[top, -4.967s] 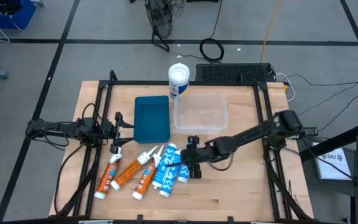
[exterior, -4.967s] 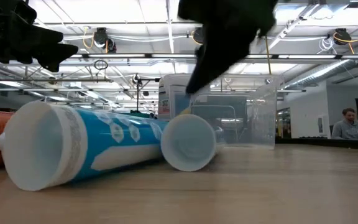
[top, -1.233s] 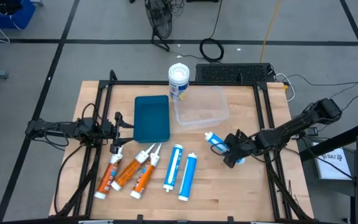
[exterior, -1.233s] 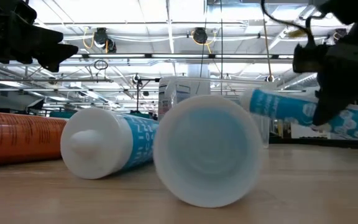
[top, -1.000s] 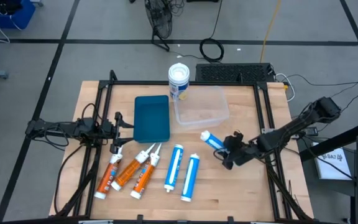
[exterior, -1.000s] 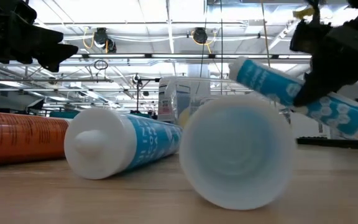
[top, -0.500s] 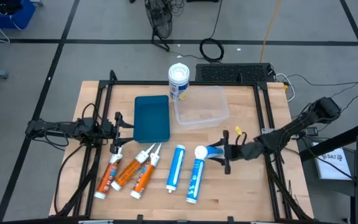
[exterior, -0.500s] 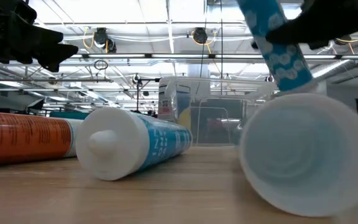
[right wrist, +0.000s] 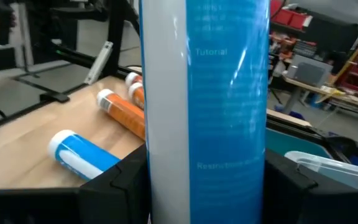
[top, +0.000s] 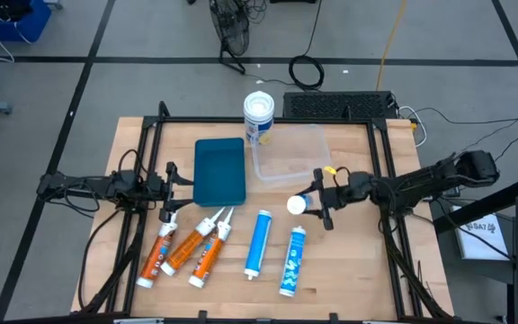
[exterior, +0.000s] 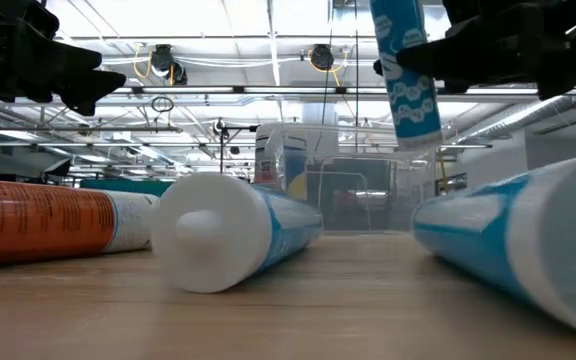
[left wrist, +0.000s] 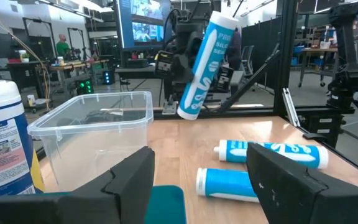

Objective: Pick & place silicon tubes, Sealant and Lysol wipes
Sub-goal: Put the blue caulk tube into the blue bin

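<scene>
Right hand (top: 317, 205) grasps a blue tube (exterior: 404, 75) upright above the desk (top: 349, 279), beside the clear tub (top: 288, 158). Left hand (top: 171, 178) idle, fingers apart, empty.

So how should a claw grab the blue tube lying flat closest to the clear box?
Probably around its middle, coming straight down from above. That blue tube lies flat on the table, long and round, with bare wood on both long sides for the fingers. Its neighbour, the other blue tube, lies apart, so it shouldn't get bumped.

Two dark jointed arms, blocky black fingers (left wrist: 128, 180)
</scene>
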Robot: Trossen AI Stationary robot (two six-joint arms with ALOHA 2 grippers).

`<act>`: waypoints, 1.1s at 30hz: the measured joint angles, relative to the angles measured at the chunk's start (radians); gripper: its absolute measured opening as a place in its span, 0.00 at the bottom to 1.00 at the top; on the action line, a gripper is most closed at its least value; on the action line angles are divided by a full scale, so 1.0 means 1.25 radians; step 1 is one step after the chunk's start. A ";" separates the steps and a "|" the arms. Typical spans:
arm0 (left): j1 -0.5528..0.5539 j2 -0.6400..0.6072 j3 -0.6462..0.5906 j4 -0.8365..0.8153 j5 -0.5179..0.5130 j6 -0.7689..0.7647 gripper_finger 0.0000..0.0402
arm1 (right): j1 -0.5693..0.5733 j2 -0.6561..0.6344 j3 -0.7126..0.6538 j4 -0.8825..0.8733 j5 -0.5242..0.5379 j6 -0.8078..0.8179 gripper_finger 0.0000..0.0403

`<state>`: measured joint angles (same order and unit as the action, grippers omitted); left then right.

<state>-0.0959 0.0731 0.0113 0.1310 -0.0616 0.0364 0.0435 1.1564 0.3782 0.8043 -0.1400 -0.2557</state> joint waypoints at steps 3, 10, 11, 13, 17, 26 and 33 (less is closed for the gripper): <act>0.000 0.000 0.000 0.001 0.000 0.000 0.63 | -0.027 0.000 0.000 0.003 -0.018 0.008 0.50; 0.000 0.000 0.000 0.005 0.000 -0.010 0.63 | -0.041 0.003 0.000 0.021 -0.017 0.010 0.50; 0.000 0.000 0.000 0.006 0.000 -0.017 0.63 | -0.044 0.003 0.000 0.032 -0.017 0.010 0.50; 0.000 0.000 0.000 0.008 0.000 -0.028 0.63 | -0.050 0.003 0.000 0.051 -0.017 0.018 0.50; 0.000 0.000 0.000 0.014 -0.010 -0.059 0.63 | -0.064 0.010 0.001 0.078 -0.018 0.044 0.50; 0.001 0.029 0.000 0.115 -0.266 -0.149 0.63 | -0.066 0.198 0.153 0.123 -0.065 0.046 0.50; 0.002 0.153 0.000 0.383 -0.249 -0.100 0.63 | -0.088 0.381 0.342 0.120 -0.062 0.038 0.50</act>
<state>-0.0940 0.2648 0.0113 0.6094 -0.3733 -0.0887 -0.0666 1.6329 0.8056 0.9546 -0.2169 -0.2087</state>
